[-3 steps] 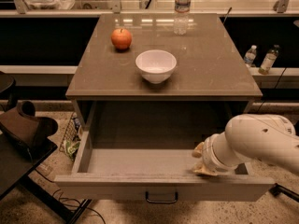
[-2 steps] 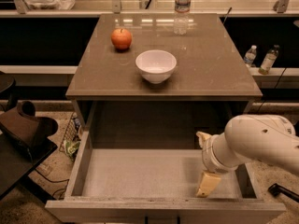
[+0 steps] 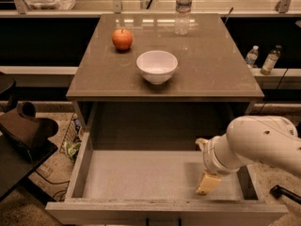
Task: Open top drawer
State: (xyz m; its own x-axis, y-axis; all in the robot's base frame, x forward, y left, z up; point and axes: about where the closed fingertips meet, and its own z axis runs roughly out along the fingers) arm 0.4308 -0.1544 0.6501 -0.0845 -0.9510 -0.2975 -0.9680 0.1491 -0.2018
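Observation:
The top drawer (image 3: 94, 159) stands pulled far out from under the grey-brown table top (image 3: 211, 74). Its plain grey inside is empty. Its front panel (image 3: 117, 214) runs along the bottom edge of the view, and only the top of its black handle (image 3: 162, 221) shows. My gripper (image 3: 205, 163) is inside the drawer at its right side, behind the front panel. Its two beige fingers (image 3: 208, 182) stand apart and hold nothing. My white arm (image 3: 263, 142) reaches in from the right.
On the table top stand a red apple (image 3: 122, 39), a white bowl (image 3: 157, 66) and a water bottle (image 3: 183, 8). Two bottles (image 3: 261, 59) stand on a ledge at the right. A dark chair (image 3: 23, 131) is at the left, beside the drawer.
The drawer has slid further out toward the camera, so its front panel and handle now sit at the bottom edge. My gripper stays inside it at the right, at about the same height as before.

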